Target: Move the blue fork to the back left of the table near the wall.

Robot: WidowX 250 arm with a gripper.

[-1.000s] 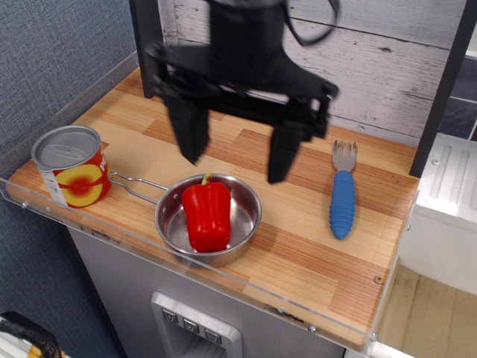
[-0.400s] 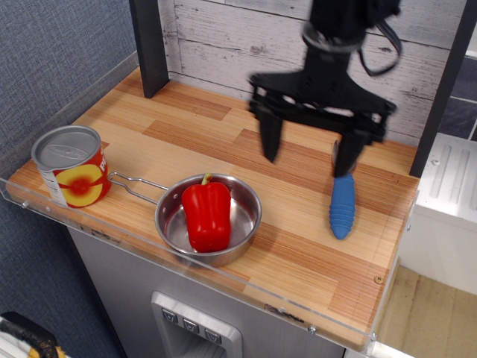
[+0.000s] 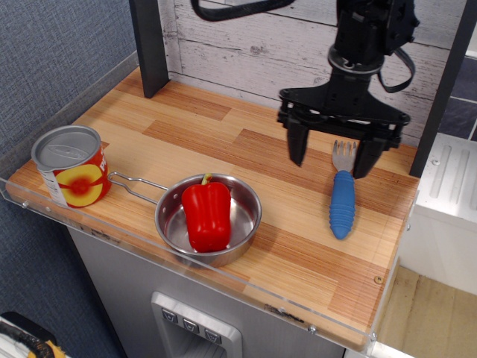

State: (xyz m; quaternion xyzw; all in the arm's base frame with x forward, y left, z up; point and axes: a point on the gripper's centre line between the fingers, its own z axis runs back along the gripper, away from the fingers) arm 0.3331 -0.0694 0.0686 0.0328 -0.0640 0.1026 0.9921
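Moved: since the earlier frames the black tool (image 3: 332,159) has crossed from above the pan to the right rear of the worktop and come lower, so it now hangs over the fork's tines; nothing else has shifted.
Wall: whitewashed, weathered horizontal wood planks (image 3: 246,41) with grey grain marks close the back; a blue-grey textured fabric panel (image 3: 52,52) closes the left side, and a dark upright post (image 3: 149,45) stands at the back left corner.
Worktop: rectangular wooden-plank countertop (image 3: 209,134) in light and reddish-brown strips, with a clear plastic rim along its front and left edges; it sits on a grey cabinet.
Tool: two black fingers spread wide apart and pointing down, one left of the fork's tines, the other just at their right; they pinch nothing. Whether the tips touch the wood cannot be told.
Pan: round silver metal pan (image 3: 170,224) with a wire handle, near the front edge, holding a red bell pepper (image 3: 206,215).
Can: red and yellow labelled tin can (image 3: 71,165) with a silver lid, at the front left corner, just beside the pan handle's end.
Fork: small blue fork (image 3: 342,203) with a thick ribbed blue plastic handle and short silver metal tines; it lies flat on the right side, tines toward the wall, handle toward the front, well apart from the pan.
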